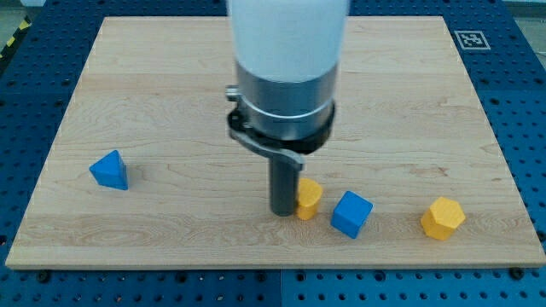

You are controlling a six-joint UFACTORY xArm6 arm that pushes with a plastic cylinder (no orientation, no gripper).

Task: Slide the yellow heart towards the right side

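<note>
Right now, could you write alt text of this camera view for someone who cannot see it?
My tip rests against the left side of the yellow heart on a wooden board. A blue cube and yellow hexagon lie to its right, a blue triangle far left.

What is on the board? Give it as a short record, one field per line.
tip: touching the yellow heart's left side
yellow heart: partly hidden by the rod, close left of the blue cube
blue cube: lower middle, apart from the heart
yellow hexagon: lower right, alone
blue triangle: far left, alone
board: wood
</note>
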